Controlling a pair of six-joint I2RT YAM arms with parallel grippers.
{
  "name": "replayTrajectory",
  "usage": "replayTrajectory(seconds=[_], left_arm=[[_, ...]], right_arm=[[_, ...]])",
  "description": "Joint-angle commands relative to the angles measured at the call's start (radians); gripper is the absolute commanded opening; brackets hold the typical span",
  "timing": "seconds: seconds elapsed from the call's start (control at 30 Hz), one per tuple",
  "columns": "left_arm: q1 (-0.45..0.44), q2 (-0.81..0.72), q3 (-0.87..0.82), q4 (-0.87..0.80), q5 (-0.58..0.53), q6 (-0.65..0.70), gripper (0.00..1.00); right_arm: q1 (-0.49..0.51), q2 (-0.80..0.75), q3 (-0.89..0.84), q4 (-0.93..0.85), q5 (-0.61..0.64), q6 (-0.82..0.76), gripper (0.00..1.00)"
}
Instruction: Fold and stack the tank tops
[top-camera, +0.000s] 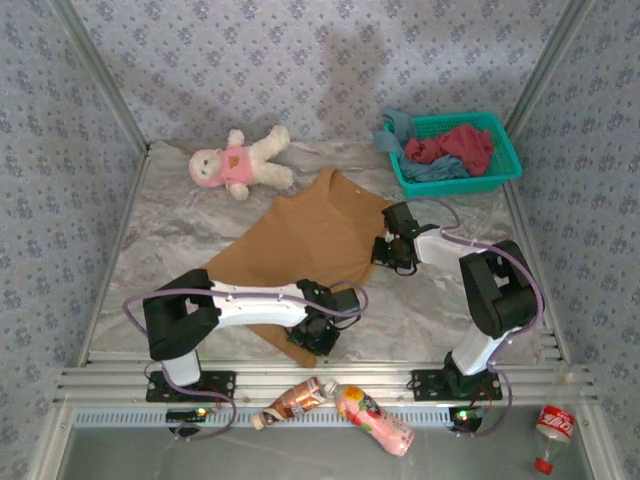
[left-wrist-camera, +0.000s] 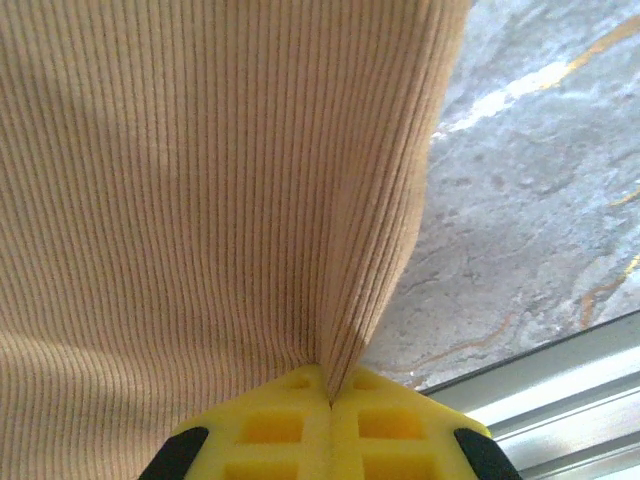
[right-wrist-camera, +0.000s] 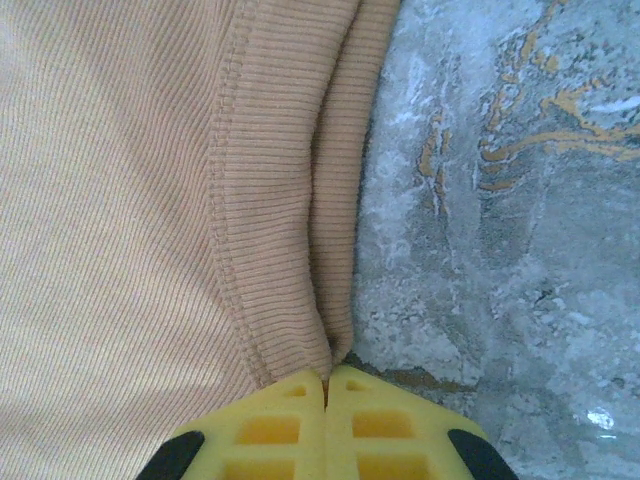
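Observation:
The tan-brown tank top (top-camera: 305, 245) lies spread flat across the middle of the table. My left gripper (top-camera: 316, 335) pinches its near corner, the ribbed cloth (left-wrist-camera: 200, 200) gathered into a pleat between the yellow fingers (left-wrist-camera: 270, 425); left gripper (left-wrist-camera: 329, 395) is shut on it. At the top's right edge my right gripper (top-camera: 392, 252) is shut on the hemmed edge (right-wrist-camera: 290, 250), which puckers into the closed right gripper (right-wrist-camera: 326, 378). A dark red tank top (top-camera: 455, 145) and a dusty blue tank top (top-camera: 435, 170) lie bunched in the basket.
A teal lattice basket (top-camera: 505, 150) stands at the back right. A white plush doll in pink (top-camera: 240, 160) lies at the back left. Bottles (top-camera: 375, 420) lie beyond the table's near rail (top-camera: 320, 380), and metal frame rails run along both sides.

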Motion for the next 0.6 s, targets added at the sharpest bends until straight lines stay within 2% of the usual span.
replayTrajectory(seconds=[0.0,0.3,0.57], left_arm=[[0.020,-0.054,0.034,-0.053,0.024,0.020,0.00],[0.151,-0.158,0.045,-0.087,0.125,0.087,0.00],[0.308,-0.221,0.016,-0.143,0.201,0.171,0.00]], right_arm=[[-0.005,-0.029,0.034,-0.032,-0.013,0.010,0.05],[-0.002,-0.010,0.163,-0.120,-0.030,0.001,0.05],[0.023,0.107,0.354,-0.215,-0.068,-0.034,0.07]])
